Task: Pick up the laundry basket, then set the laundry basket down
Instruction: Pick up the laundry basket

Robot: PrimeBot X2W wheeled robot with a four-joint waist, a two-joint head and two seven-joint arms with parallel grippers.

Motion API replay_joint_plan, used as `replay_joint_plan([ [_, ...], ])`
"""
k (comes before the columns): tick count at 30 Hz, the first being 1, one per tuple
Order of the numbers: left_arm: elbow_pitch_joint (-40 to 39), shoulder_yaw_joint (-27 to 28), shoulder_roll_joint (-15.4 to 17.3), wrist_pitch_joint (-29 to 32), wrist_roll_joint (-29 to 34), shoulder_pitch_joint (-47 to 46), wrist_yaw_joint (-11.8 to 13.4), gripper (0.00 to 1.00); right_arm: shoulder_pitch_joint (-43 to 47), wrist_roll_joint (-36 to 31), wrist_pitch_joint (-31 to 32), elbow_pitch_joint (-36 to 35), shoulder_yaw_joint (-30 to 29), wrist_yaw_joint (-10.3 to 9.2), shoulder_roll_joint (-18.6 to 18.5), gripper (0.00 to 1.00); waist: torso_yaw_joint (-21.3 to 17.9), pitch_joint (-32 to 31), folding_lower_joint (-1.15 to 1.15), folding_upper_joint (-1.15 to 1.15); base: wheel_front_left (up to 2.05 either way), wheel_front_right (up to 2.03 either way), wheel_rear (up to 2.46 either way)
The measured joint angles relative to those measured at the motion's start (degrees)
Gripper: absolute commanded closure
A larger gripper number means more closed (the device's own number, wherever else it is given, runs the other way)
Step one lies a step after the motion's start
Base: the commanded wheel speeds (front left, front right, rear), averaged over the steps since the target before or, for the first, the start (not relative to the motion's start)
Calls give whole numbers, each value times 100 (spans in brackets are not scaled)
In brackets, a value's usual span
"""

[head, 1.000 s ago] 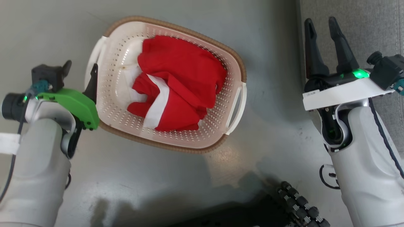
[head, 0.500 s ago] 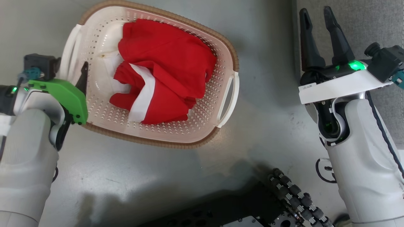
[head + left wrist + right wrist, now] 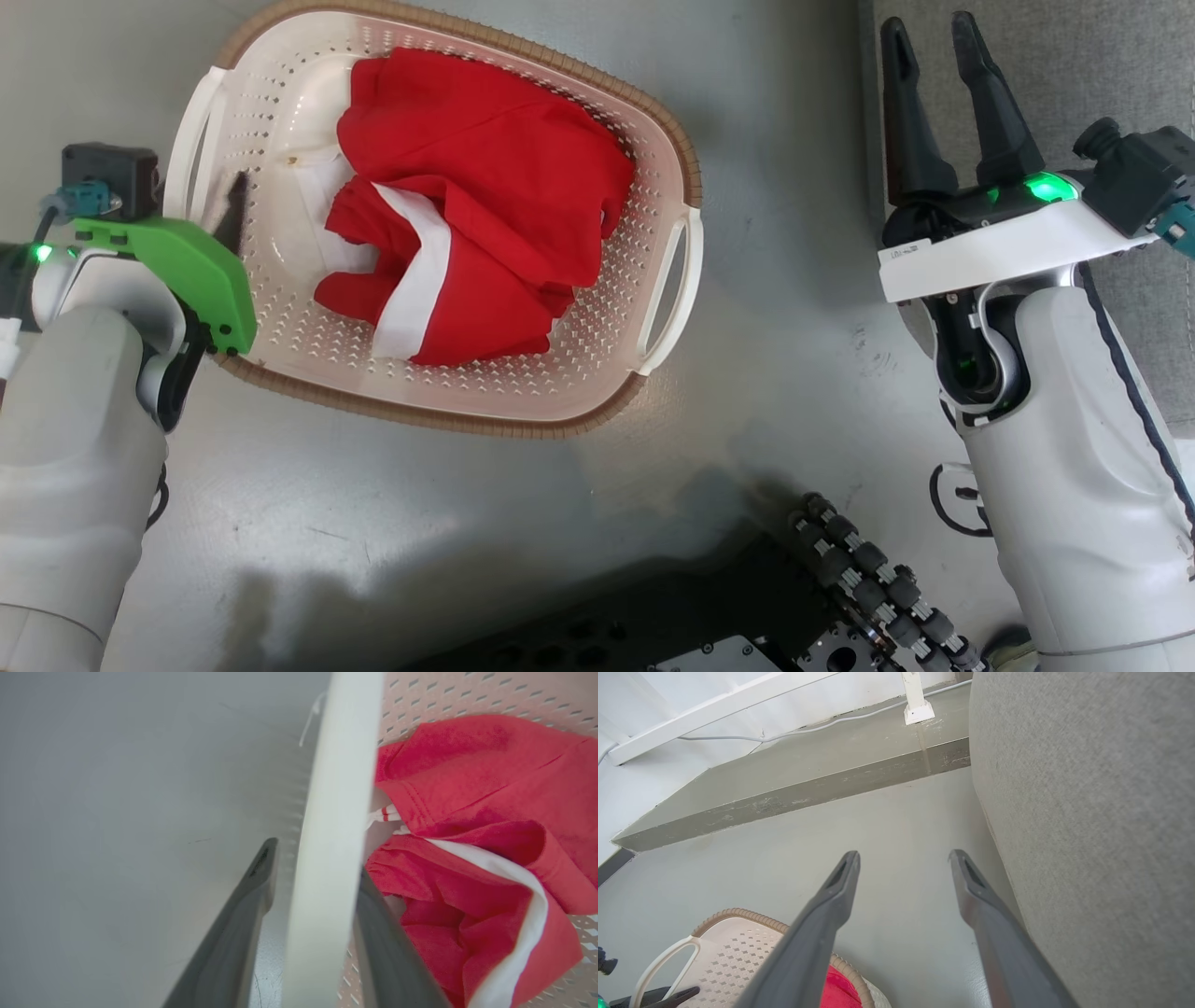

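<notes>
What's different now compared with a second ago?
The left end effector has slid further onto the side handle of the laundry basket, so the handle now sits between its fingers; a gap beside one finger suggests no firm grip yet. The whole head view shifted, so the camera moved. The right end effector stays open and idle; the red clothes lie as before.

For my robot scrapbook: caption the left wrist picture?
Left gripper straddles the white handle of the laundry basket holding red clothes.
</notes>
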Motion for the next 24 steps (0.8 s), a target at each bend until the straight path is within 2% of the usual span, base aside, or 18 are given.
replay_joint_plan([
  [4, 162, -59, -18, -52, -201, 5, -44, 100, -10, 5, 0, 70, 13, -1, 4, 0, 5, -73, 0, 0, 0, 0, 0],
  [11, 400, 157, -267, -253, -800, 19, -11, 100, -10, 41, 0, 143, 20, 0, 12, 0, 28, -308, 0, 0, 0, 0, 0],
  [24, 722, 471, -666, -602, -1495, 233, 8, 100, 4, 94, 0, 211, 98, 0, 15, 0, 124, -662, 0, 0, 0, 0, 0],
])
